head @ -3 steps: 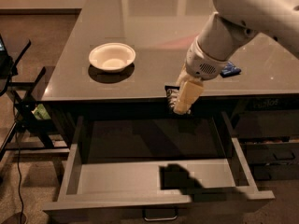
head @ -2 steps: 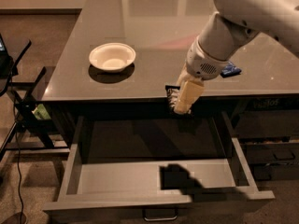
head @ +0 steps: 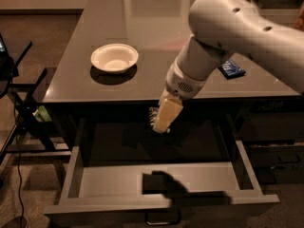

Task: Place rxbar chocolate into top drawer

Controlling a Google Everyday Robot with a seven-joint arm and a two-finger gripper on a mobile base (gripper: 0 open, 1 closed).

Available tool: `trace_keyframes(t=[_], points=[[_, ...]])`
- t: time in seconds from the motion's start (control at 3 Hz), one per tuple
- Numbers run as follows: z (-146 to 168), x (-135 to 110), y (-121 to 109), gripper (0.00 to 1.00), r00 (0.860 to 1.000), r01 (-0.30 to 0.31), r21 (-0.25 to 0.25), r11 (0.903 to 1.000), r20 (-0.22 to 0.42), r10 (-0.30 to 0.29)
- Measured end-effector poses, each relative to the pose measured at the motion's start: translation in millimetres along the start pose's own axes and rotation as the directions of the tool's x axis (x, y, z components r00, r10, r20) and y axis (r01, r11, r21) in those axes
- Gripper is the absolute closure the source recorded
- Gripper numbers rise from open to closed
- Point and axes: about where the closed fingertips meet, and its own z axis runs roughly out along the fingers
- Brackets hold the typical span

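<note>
One wide top drawer [head: 109,184] stands pulled open nearest the camera. Above its back part, just under the table edge, the gripper [head: 159,121] is clenched on the rxbar chocolate [head: 153,116], so the carry is in hand; next it should lower into the drawer and release. Beyond, a white bowl [head: 114,58] and a blue-wrapped bar [head: 231,69] lie on the grey table [head: 156,32]
</note>
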Motion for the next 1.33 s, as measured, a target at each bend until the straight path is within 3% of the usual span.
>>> trace_keyframes(t=[0.33,0.67,1.0,1.33], points=[[34,-42,2,1.00,0.999,-0.016,-0.053,0.9984,0.035,0.018],[34,-42,2,1.00,0.999,-0.016,-0.053,0.9985,0.035,0.018],[41,-45,15,1.00,0.997,-0.060,-0.028,0.9978,0.036,0.061],[30,-35,64,1.00,0.993,-0.075,0.005,0.9971,0.092,0.075]])
